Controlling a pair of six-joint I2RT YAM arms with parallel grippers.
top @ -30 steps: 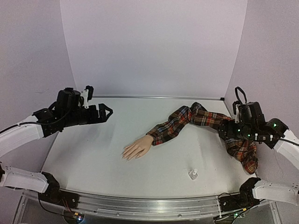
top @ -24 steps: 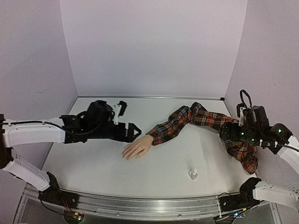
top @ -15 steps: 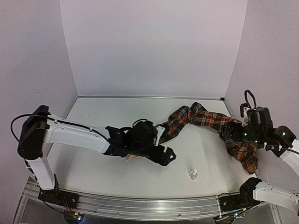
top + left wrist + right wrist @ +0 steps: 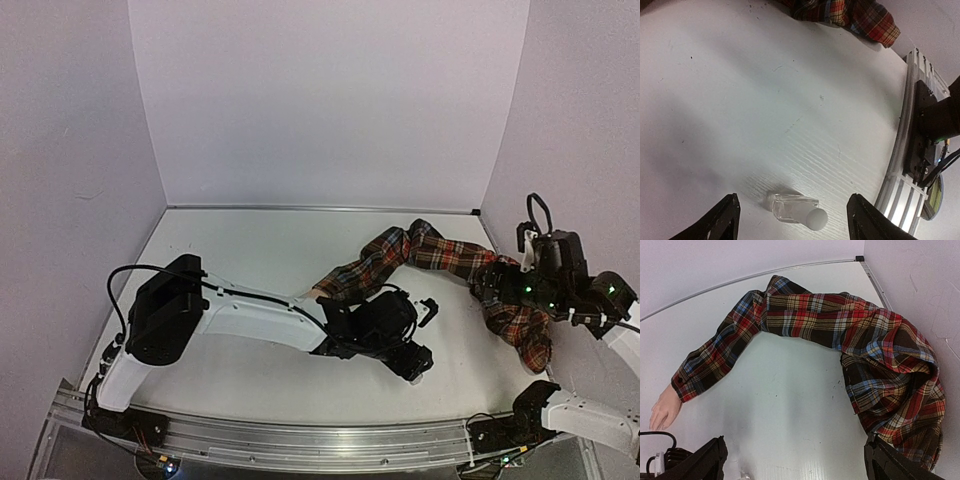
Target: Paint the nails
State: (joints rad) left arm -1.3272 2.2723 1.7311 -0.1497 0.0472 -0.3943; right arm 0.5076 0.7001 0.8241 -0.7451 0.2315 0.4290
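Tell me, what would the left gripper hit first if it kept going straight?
Probably the small clear bottle with a white cap, right ahead of the left gripper; depth is unclear.

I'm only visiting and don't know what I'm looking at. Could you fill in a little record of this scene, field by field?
Left gripper: open, fingers either side of the bottle, not touching it
Bottle: small, clear, white cap, on the table
Right gripper: open, empty, near the plaid sleeve
Mannequin hand: pale, at the sleeve's cuff
Nails: too small to judge
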